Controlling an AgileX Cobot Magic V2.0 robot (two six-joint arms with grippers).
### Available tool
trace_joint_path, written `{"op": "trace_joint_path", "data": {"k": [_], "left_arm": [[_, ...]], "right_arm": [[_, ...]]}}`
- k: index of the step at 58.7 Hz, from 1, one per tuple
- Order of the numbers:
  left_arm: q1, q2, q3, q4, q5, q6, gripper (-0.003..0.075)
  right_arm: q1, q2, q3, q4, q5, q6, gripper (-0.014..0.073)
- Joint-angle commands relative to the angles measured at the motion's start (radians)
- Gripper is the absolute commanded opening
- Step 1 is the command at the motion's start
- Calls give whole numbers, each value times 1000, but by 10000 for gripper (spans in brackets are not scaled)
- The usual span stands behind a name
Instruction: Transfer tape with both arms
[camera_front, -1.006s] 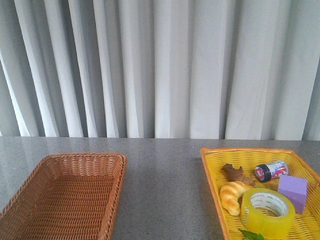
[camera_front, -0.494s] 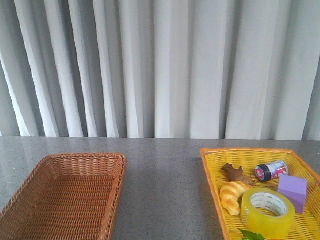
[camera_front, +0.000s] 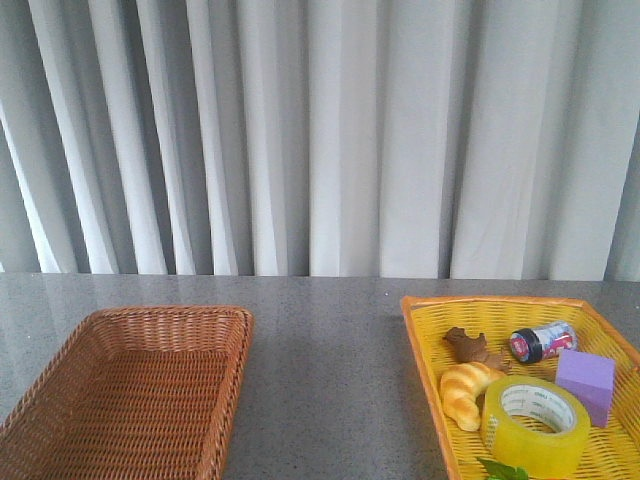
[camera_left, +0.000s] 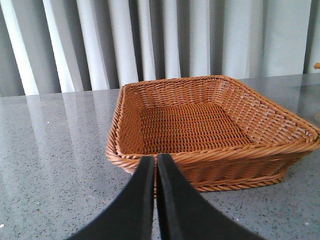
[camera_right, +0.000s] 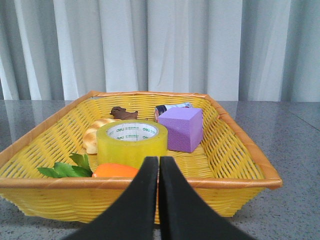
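Note:
The tape, a wide yellow roll with a white printed core, lies flat in the yellow basket at the right; it also shows in the right wrist view. My right gripper is shut and empty, just outside the yellow basket's near rim, in line with the tape. My left gripper is shut and empty, just outside the near rim of the empty brown wicker basket. Neither arm shows in the front view.
The yellow basket also holds a croissant, a purple cube, a small black-and-red cylinder, a brown figure, green leaves and an orange thing. The brown basket stands at the left. Grey curtains hang behind the table.

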Motion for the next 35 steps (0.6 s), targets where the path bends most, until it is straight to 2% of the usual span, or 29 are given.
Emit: {"op": "trace_joint_path", "data": {"k": [1, 27, 35], "left_arm": [[-2, -14, -8, -14, -81, -2, -6], [-2, -14, -8, -13, -92, -1, -6], [-2, -14, -44, -36, -202, -10, -6]], "right_arm": [[-8, -10, 3, -2, -75, -8, -5], [-8, -10, 3, -2, -76, -8, -5], [-8, -9, -30, 28, -90, 1, -5]]}}
